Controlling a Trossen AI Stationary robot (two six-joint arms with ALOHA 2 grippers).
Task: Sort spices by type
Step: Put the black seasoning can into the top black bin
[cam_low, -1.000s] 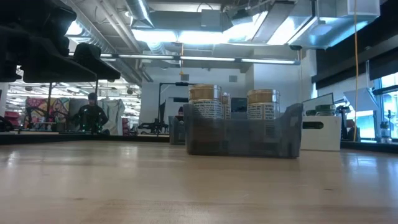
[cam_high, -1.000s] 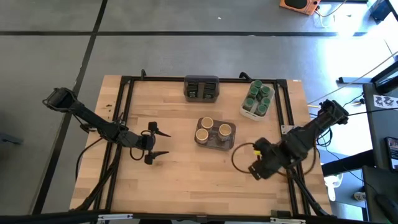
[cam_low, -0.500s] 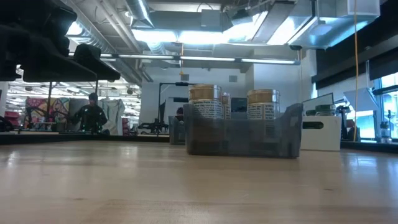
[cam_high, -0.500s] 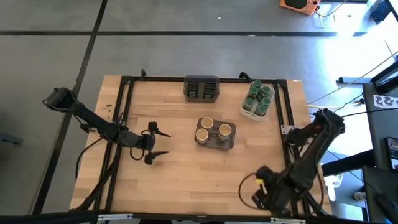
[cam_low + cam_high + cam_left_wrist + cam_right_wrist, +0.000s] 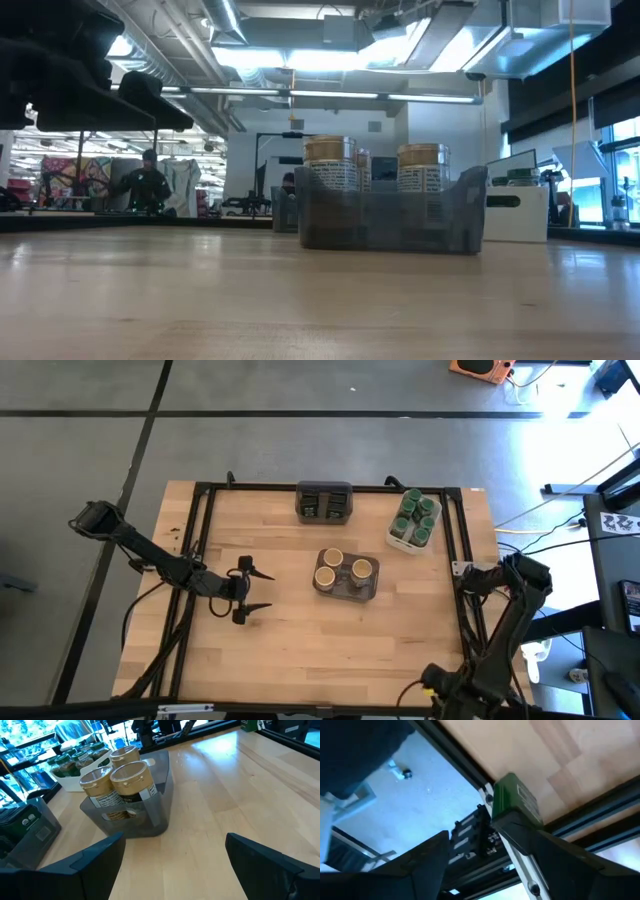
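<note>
Sorting isn't finished yet: right pincer point(image 5: 437, 688) coming down to a green tin at the desk's point(image 5: 300, 630) near right edge, spread, empty; left pincer point(image 5: 258, 591) gaping mid-desk. Tan-lidded jars point(image 5: 342, 569) share the middle bin, dark tins point(image 5: 324, 502) and green-lidded jars point(image 5: 416, 516) grouped at the back.

We look past the two dark fingers point(image 5: 85, 862) of the left gripper point(image 5: 172, 855), spread wide with bare light wooden tabletop point(image 5: 225, 785) between them and nothing held. Ahead stands a translucent grey plastic bin point(image 5: 147, 805) holding three round tan-lidded jars point(image 5: 131, 782). Beyond it sits a white tray point(image 5: 75, 781) packed with round green-lidded jars point(image 5: 70, 762). Off to one side, a second grey bin point(image 5: 35, 832) carries small dark rectangular tins point(image 5: 17, 817).
</note>
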